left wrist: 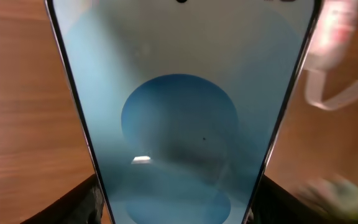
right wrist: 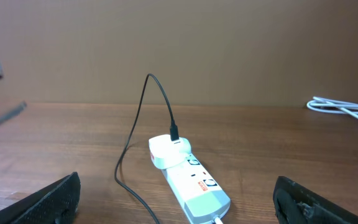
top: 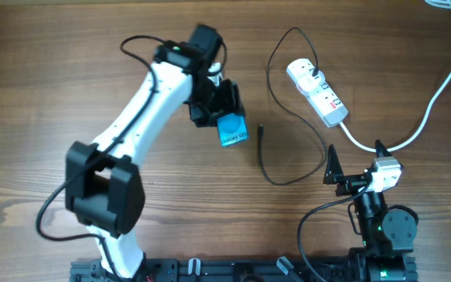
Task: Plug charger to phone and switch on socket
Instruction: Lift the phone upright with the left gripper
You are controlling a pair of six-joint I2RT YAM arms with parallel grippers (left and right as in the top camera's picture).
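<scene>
My left gripper (top: 219, 110) is shut on the phone (top: 232, 128), whose cyan screen sticks out past the fingers near the table's middle. In the left wrist view the phone (left wrist: 179, 112) fills the frame between the two black fingers (left wrist: 179, 205). The thin black charger cable (top: 276, 168) runs from a white adapter on the socket (top: 318, 92) in a loop to its small tip (top: 261, 130), lying right of the phone. My right gripper (top: 356, 160) is open and empty just below the socket. In the right wrist view the socket (right wrist: 188, 180) lies between the spread fingers (right wrist: 176, 199).
The socket's thick white cord (top: 437, 86) curves off to the upper right edge; it also shows in the right wrist view (right wrist: 344, 109). The brown wooden table (top: 37, 94) carries everything. The arm bases stand along the front edge.
</scene>
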